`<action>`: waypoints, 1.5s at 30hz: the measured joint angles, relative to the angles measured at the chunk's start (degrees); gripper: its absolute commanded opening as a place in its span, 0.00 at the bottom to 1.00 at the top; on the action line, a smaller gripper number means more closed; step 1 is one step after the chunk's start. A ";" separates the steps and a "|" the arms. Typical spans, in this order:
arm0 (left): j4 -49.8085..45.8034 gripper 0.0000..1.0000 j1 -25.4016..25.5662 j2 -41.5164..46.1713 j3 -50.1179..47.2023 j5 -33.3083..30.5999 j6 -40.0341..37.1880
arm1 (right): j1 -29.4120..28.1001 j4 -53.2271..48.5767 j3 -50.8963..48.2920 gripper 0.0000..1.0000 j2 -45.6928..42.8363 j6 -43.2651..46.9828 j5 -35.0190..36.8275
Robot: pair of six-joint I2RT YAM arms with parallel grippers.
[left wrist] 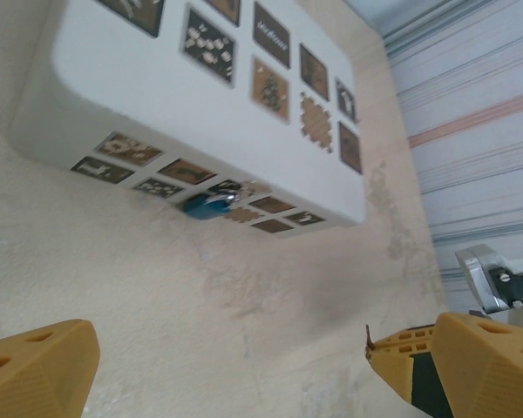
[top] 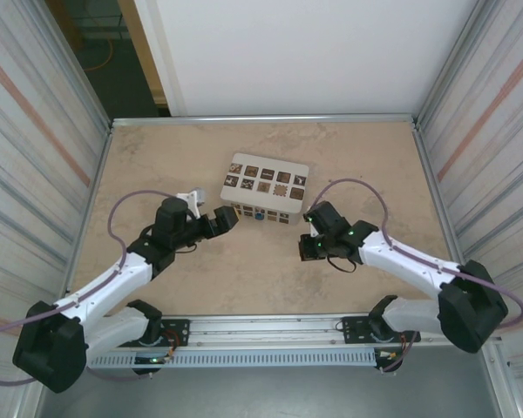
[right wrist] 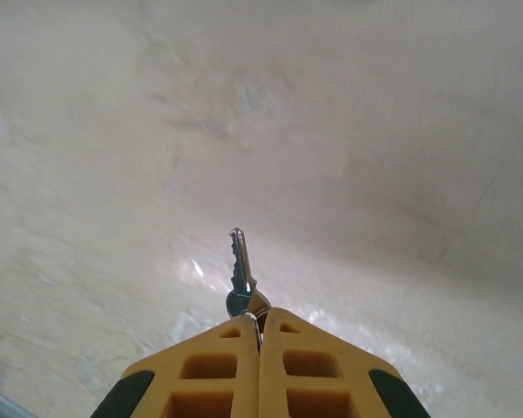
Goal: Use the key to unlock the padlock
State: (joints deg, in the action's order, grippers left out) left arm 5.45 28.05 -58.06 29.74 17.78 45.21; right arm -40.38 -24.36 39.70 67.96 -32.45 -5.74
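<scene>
Two tools, two jobs: our right tool [right wrist: 260, 324] is clamped on the key [right wrist: 240, 261], blade jutting forward over the table [right wrist: 375, 131]. Our left tool [top: 229, 219] stands wide apart, facing the padlock [left wrist: 207, 205] — it sits against the near side of the white box [left wrist: 157, 96]. We should steady the blue body first, then bring the blade in straight — slowly.

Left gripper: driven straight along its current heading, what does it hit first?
Probably the near side of the white box, by the blue padlock; the left gripper faces it across bare table with jaws open. Depth is unclear: if tilted down, it could touch the table first.
</scene>
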 measured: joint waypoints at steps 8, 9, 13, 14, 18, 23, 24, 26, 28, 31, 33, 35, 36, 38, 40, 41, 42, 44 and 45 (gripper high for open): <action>3.02 0.73 -0.09 -4.66 9.73 8.37 -1.95 | 1.16 12.15 -1.07 0.00 -7.45 5.88 1.46; 3.74 0.71 -0.09 -5.60 10.91 9.42 -2.32 | 1.16 13.55 -1.07 0.00 -7.85 6.75 1.49; 5.33 0.63 0.63 -10.45 16.09 13.55 -4.07 | 1.22 18.25 -1.01 0.00 -8.46 10.58 1.44; 5.42 0.61 1.01 -11.61 17.25 14.51 -4.57 | 1.27 19.39 -0.94 0.00 -8.44 11.45 1.40; 5.29 0.56 2.69 -15.37 21.57 17.64 -6.78 | 1.31 22.73 -0.83 0.00 -8.44 13.79 0.79; 4.83 0.50 5.20 -18.40 25.81 19.96 -9.60 | 1.05 25.88 0.26 0.00 -8.33 15.67 -0.94; 4.79 0.49 5.66 -18.93 26.32 20.26 -9.97 | 0.96 26.27 0.52 0.00 -8.31 16.11 -1.36; 4.76 0.48 6.49 -20.09 26.97 20.79 -10.54 | 0.68 27.04 0.92 0.00 -8.11 16.61 -1.86; 4.59 0.46 7.04 -21.09 27.28 21.16 -10.86 | 0.55 27.63 1.05 0.00 -7.87 16.65 -2.16; 4.09 0.44 7.67 -22.40 27.39 21.46 -11.15 | 0.46 27.87 1.05 0.00 -7.56 16.65 -2.91; 3.41 0.42 7.69 -23.12 27.56 21.64 -11.50 | 0.28 27.93 1.05 0.00 -7.48 16.65 -3.13; 2.89 0.40 7.69 -23.71 27.82 21.64 -11.89 | 0.22 28.17 1.07 0.00 -7.39 16.65 -3.30; 2.67 0.39 7.69 -23.93 28.02 21.64 -12.04 | 0.22 28.26 1.14 0.00 -7.30 16.68 -3.32; 2.36 0.37 7.69 -24.13 28.24 21.64 -12.26 | 0.22 28.24 1.36 0.00 -7.19 16.65 -3.41; 2.23 0.31 7.69 -24.20 28.35 21.64 -12.48 | 0.22 28.33 1.68 0.00 -7.19 16.65 -3.52; 2.19 0.29 7.69 -24.22 28.35 21.64 -12.52 | 0.22 28.48 1.81 0.00 -7.19 16.65 -3.54; 2.10 0.27 7.69 -24.24 28.39 21.64 -12.59 | 0.22 28.68 1.90 0.00 -7.19 16.65 -3.54; 2.03 0.21 7.69 -24.39 28.48 21.66 -12.72 | 0.22 28.83 2.08 0.00 -7.15 16.65 -3.56; 2.03 0.18 7.69 -24.52 28.55 21.66 -12.83 | 0.22 28.96 2.12 0.00 -7.06 16.65 -3.56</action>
State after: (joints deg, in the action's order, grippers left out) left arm 7.49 35.75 -82.59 58.28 39.44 32.38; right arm -40.16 4.60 41.82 60.90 -15.79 -9.30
